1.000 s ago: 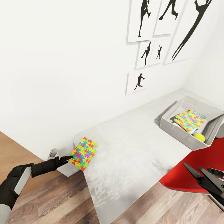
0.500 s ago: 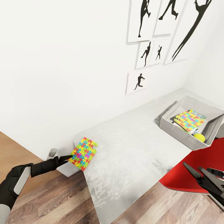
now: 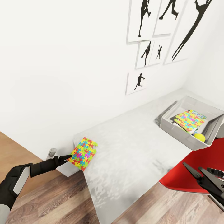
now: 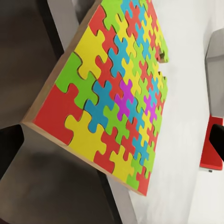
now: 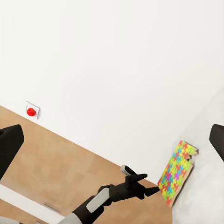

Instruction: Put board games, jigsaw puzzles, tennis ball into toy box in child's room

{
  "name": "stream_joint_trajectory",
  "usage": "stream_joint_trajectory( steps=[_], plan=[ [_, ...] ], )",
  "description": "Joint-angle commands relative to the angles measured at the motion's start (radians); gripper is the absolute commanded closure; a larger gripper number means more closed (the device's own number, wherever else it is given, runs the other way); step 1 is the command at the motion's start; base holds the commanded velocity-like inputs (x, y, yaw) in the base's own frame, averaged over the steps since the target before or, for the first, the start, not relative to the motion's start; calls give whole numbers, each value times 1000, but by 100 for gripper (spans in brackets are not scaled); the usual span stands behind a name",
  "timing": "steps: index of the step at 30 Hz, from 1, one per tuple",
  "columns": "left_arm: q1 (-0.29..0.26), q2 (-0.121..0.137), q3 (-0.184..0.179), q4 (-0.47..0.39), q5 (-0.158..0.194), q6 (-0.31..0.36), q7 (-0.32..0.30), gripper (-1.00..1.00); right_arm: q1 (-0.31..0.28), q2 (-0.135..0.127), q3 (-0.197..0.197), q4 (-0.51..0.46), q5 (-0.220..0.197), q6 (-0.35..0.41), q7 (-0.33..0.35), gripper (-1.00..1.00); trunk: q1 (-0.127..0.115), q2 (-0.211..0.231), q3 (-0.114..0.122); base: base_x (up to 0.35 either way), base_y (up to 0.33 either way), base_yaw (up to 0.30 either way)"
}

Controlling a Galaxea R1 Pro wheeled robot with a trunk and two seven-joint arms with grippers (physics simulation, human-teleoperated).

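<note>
One jigsaw puzzle [image 3: 83, 153] lies at the left end of the table [image 3: 130, 149], its corner past the table's edge. My left gripper [image 3: 69, 158] is open, with its fingertips at the puzzle's near edge. In the left wrist view the puzzle [image 4: 116, 88] sits close, between the dark fingers [image 4: 9, 144]. At the right end, the toy box [image 3: 174, 127] holds another jigsaw puzzle [image 3: 187, 120], a printed board game [image 3: 199, 114] under it and the tennis ball [image 3: 199, 137]. My right gripper [image 3: 194, 168] hangs open and empty over the red chair. The bed is out of view.
A red chair [image 3: 189, 177] stands at the table's front right, under my right gripper. A white wall with framed silhouette prints [image 3: 146, 53] runs behind the table. Wooden floor [image 3: 56, 199] lies left of and below the table. A small red knob [image 5: 31, 111] is on the wall.
</note>
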Motion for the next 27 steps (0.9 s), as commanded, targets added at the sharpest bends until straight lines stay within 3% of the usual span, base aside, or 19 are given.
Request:
stream_joint_trajectory(
  steps=[1, 14, 17, 27],
  plan=[
    [-1, 0, 1, 0, 1, 5, -2, -100, 0, 0, 0, -1, -5, 7, -1, -100, 4, -8, -4, 0, 0, 0],
    [-1, -1, 1, 0, 1, 5, -4, -100, 0, -1, 0, 0, -5, 7, -2, -100, 20, -36, -17, 0, 0, 0],
    [-1, 0, 1, 0, 1, 5, -4, -100, 0, 0, 0, 0, 13, 7, -2, -100, 31, -57, -26, 0, 0, 0],
    [-1, -1, 1, 0, 1, 5, -3, -100, 0, 0, 0, 0, 42, 7, -1, -100, 31, -57, -26, 0, 0, 0]
  ],
)
